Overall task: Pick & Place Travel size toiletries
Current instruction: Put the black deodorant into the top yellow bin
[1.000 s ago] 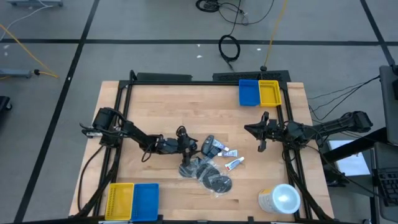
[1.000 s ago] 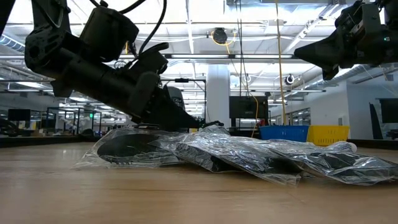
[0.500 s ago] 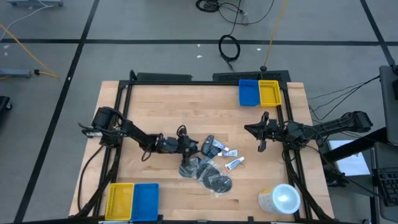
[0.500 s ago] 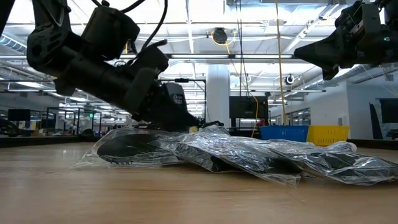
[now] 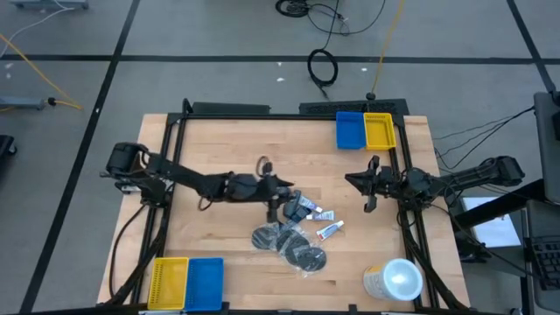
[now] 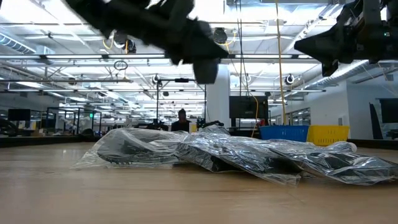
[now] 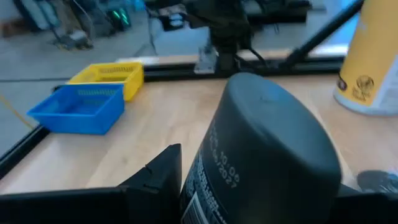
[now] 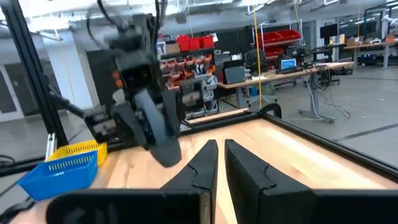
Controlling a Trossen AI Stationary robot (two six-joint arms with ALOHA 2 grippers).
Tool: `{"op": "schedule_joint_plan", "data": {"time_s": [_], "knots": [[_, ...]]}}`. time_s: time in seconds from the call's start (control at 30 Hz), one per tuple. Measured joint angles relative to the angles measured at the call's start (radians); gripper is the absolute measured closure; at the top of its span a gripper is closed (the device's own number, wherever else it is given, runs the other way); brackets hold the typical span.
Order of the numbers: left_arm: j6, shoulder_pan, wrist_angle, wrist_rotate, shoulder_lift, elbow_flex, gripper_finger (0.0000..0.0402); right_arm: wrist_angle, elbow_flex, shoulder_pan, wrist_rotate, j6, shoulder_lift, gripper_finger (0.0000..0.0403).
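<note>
I have the left end effector (image 5: 282,210) out near the middle of the bench (image 5: 219,157), its fingers clamped on a small dark grey bottle (image 7: 264,149); the left wrist view shows that bottle filling the gap between the two dark fingers, white print on its side, lifted clear of the wood; in the low view the bottle (image 6: 206,70) hangs blurred above the pile.

The rest of the travel size toiletries lie just toward 5 o'clock of the bench centre; dark round discs in clear wrap (image 5: 293,247) sit in an overlapping cluster; three small white tubes, one with a red end (image 5: 329,230), lie at about 2 o'clock of the discs; another dark bottle in wrap (image 5: 302,206) lies just beside the left end effector, toward 3 o'clock of it.

The right end effector (image 5: 368,186) waits at the 3 o'clock edge of the bench, raised, its fingers pressed together with nothing between them, as its own wrist view shows.

A blue bin (image 5: 350,130) and a yellow bin (image 5: 380,130) stand side by side at 1 o'clock; a second yellow and blue pair (image 5: 185,282) sits at 7 o'clock; a large white-lidded cup (image 5: 394,280) stands at 5 o'clock.
</note>
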Motion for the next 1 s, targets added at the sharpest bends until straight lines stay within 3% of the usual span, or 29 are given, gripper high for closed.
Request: {"op": "schedule_joint_plan", "data": {"time_s": [0.13,0.23,0.37,0.63,0.9,1.0], "knots": [[0.009,0.039,-0.209,0.002,0.005,0.176,0.0236,-0.053,0.066,0.0,-0.091,-0.029,0.052,0.0374],[0.011,0.066,-0.245,0.025,0.005,0.257,0.0237,-0.082,0.146,0.0,-0.099,-0.05,0.118,0.0361],[0.01,0.091,-0.227,0.152,0.005,0.319,0.0237,-0.098,0.225,0.0,-0.1,-0.063,0.225,0.0331],[0.01,0.097,-0.164,0.2,0.006,0.33,0.0237,-0.006,0.36,0.0,-0.1,-0.139,0.436,0.026],[0.009,0.097,-0.151,0.203,0.014,0.331,0.0237,0.014,0.471,-0.054,-0.106,-0.165,0.593,0.0214],[0.014,0.095,-0.149,0.204,0.014,0.331,0.0237,0.025,0.494,-0.08,-0.173,-0.163,0.64,0.0202]]}}
